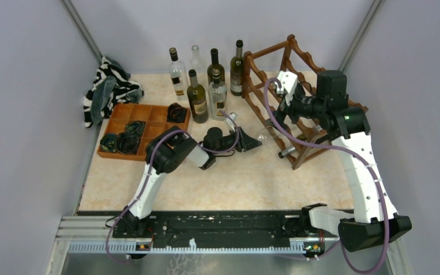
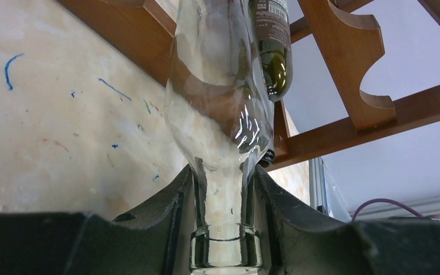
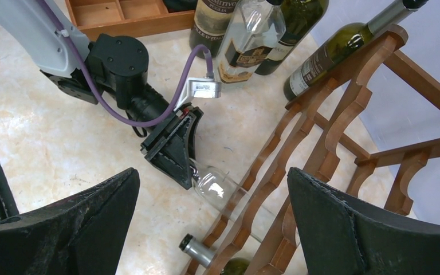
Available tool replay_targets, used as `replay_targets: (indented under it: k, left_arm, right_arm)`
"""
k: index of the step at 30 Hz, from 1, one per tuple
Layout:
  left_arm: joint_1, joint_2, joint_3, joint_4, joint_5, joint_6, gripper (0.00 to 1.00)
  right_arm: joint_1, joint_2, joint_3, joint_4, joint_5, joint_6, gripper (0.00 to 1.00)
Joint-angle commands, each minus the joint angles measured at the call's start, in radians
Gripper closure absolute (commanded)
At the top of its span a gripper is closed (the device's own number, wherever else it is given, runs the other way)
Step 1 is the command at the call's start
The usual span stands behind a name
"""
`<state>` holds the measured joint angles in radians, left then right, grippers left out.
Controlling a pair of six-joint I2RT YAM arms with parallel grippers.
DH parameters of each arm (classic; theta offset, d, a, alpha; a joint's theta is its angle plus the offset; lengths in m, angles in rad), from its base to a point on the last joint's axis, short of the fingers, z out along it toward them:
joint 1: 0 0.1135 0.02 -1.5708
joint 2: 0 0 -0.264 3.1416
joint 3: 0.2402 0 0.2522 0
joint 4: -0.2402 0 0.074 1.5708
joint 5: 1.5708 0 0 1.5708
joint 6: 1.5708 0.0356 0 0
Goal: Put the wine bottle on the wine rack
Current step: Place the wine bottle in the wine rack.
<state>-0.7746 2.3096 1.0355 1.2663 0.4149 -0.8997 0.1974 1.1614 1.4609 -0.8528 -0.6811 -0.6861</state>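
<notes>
Grey walls (image 1: pixel 28 114) all round, meeting in the far corners. Down below, a pale stone-look table (image 1: pixel 252 177), with small blue pen marks seen close up from the left wrist. Far left at the back, a black-and-white striped cloth (image 1: pixel 110 86), bunched up against the wall. Just beside it, a flat wooden tray (image 1: pixel 127 112) with dark rolled things in some of its boxes. Next along, a bunch of bottles (image 1: pixel 197 100) standing close together at the back. In front of them, the left gripper (image 1: pixel 251 143), squeezed tight on the thin neck of the clear bottle (image 2: pixel 217 114). Lying low and nearly flat, fat end poked in among the bottom rails of the rack (image 1: pixel 298 69). Just beside it in the rack, a green bottle (image 3: pixel 197 249) with a silver cap. Over the rack, the right gripper (image 3: pixel 212 172), fingers spread wide, holding nothing. Far right, more grey wall. Along the near edge, a black metal rail (image 1: pixel 223 226) with both arm bases on it.
</notes>
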Motion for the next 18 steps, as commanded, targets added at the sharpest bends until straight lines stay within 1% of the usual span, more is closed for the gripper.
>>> replay_targets:
  k: [1, 18]
  left_arm:
    - [-0.011, 0.029, 0.072, 0.136, -0.022, -0.024, 1.00]
    - [-0.019, 0.141, 0.215, 0.159, -0.071, -0.107, 1.00]
  right_arm:
    - [-0.013, 0.004, 0.049, 0.028, -0.029, 0.013, 0.02]
    - [-0.031, 0.010, 0.028, 0.040, -0.055, 0.017, 0.02]
